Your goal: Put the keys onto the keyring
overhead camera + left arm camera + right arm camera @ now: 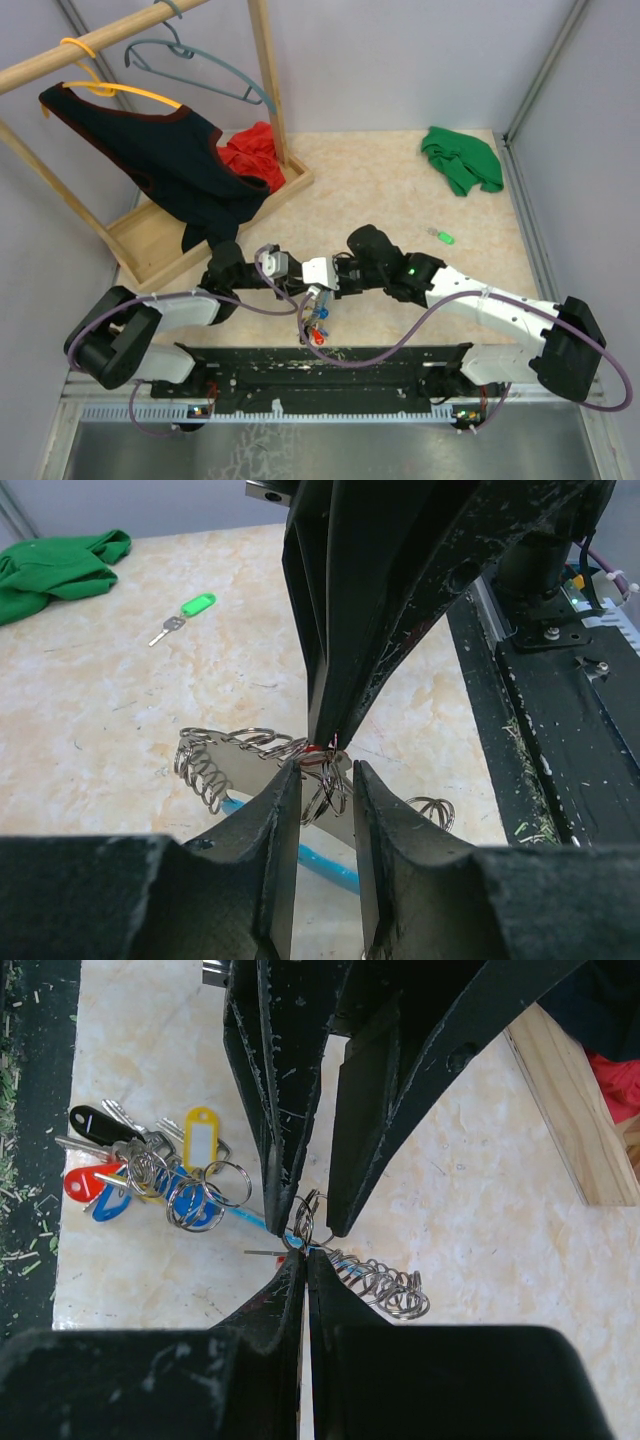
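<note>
The keyring (384,1286), a chain of silvery coiled rings with a light-blue piece, is held up off the table. Its cluster of blue, yellow, red and black tags (150,1166) is at the left in the right wrist view. My left gripper (327,785) is open and straddles one ring (326,780). My right gripper (305,1256) is shut on the red key, tip to tip with the left fingers. Only a sliver of its red head (318,748) and its thin blade (262,1252) show. The green key (443,236) lies alone on the table, to the right.
A green cloth (460,158) lies at the far right. A wooden rack (215,215) at the back left holds hangers, a dark vest (160,150) and a red cloth (255,155). The black base rail (330,365) runs along the near edge.
</note>
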Robot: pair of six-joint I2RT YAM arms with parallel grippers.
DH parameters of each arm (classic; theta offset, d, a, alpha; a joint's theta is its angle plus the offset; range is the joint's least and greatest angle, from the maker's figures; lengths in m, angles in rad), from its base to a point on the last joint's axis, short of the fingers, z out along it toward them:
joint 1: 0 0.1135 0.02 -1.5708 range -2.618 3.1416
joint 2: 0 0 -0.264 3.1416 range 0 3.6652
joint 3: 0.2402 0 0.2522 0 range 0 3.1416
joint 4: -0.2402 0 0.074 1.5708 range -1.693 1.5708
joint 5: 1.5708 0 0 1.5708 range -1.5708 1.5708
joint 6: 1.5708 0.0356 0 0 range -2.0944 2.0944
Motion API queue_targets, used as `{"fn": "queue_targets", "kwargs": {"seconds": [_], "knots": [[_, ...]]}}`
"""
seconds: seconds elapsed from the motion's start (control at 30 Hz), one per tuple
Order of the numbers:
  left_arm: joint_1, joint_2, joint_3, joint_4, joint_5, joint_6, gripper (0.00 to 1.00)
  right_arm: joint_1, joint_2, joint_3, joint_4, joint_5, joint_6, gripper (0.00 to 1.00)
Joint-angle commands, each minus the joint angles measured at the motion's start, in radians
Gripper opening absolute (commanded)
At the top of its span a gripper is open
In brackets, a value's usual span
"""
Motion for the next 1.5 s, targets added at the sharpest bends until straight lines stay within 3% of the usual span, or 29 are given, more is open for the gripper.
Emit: {"fn": "queue_targets", "kwargs": {"seconds": [0.0,0.2,0.5,0.87,1.47], "knots": [[0.003,0.01,0.04,-0.078,0.035,0.034,0.33,0.012,-0.013,0.062,0.04,-0.019,-0.008,0.0],[0.003,0.009,0.059,-0.163,0.008,0.062,0.29,0.011,-0.014,0.064,0.038,-0.019,-0.008,0.0],[0.003,-0.011,0.058,-0.163,-0.026,0.04,0.01,0.011,-0.026,0.052,0.019,-0.001,0.002,0.0],[0.003,0.005,-0.009,0.08,-0.141,-0.216,0.0,0.039,-0.08,-0.089,0.102,0.076,0.061,0.0],[-0.016,0.026,-0.097,0.306,-0.337,-0.343,0.0,0.069,-0.011,-0.229,0.385,0.042,0.125,0.0]]}}
